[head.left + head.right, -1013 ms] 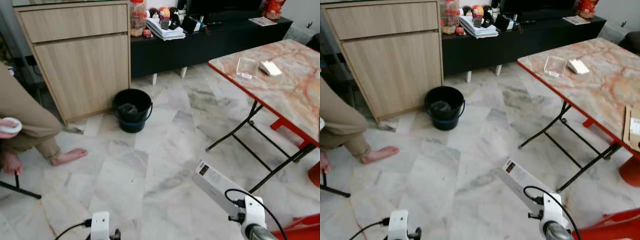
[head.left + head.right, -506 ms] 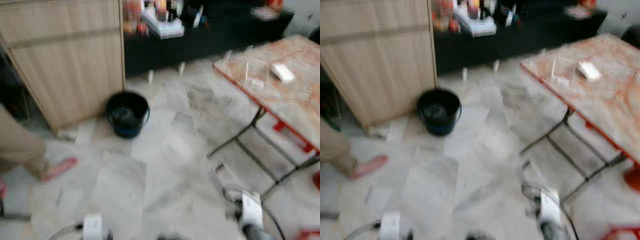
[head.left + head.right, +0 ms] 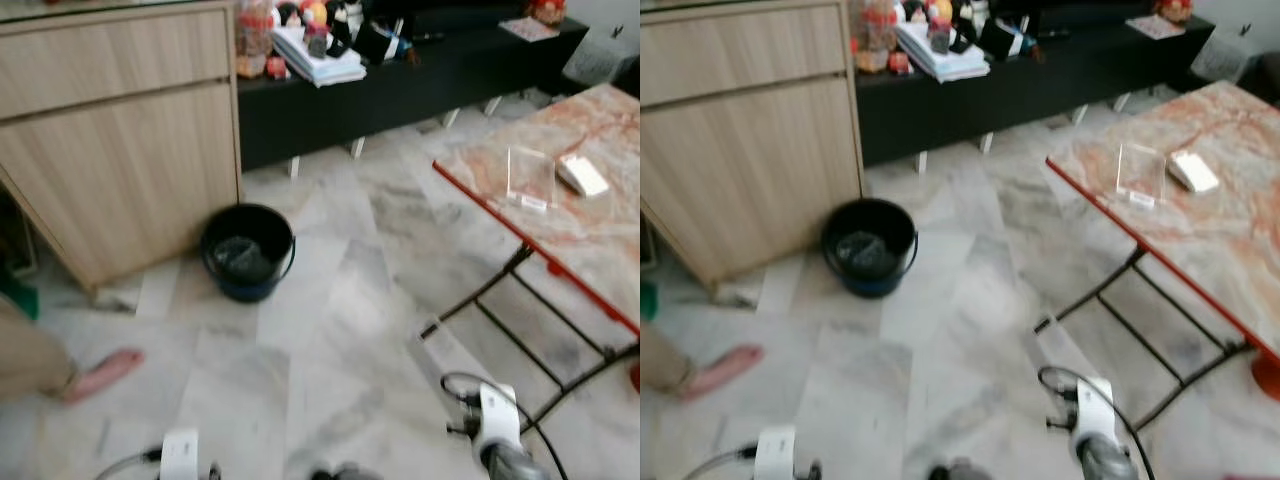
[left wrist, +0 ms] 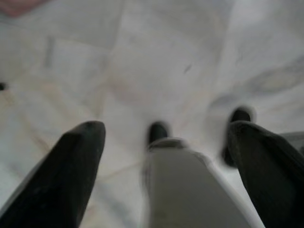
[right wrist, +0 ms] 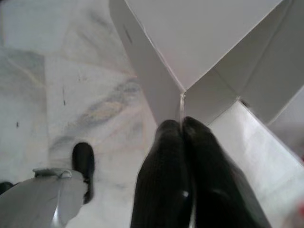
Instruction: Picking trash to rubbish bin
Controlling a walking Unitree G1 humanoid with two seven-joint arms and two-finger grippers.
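Right wrist view — right gripper (image 5: 183, 130) jaws pinching a white cardboard box (image 5: 209, 52), left gripper (image 4: 166, 142) jaws spread, glossy marble floor (image 3: 330, 330).

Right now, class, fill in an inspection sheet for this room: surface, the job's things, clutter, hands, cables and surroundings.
Surface: pale marble floor tiles.
Job's things: black bin stands by the wooden cabinet, something dark inside; white carton is held by one panel edge.
Clutter: clear stand and white box on the marble-top folding table; books and bottles on the black low unit.
Hands: right hand pinched shut on the carton; left hand open, nothing in it, over the floor.
Cables: black cable loops at the right wrist.
Surroundings: a person's bare foot near the cabinet.
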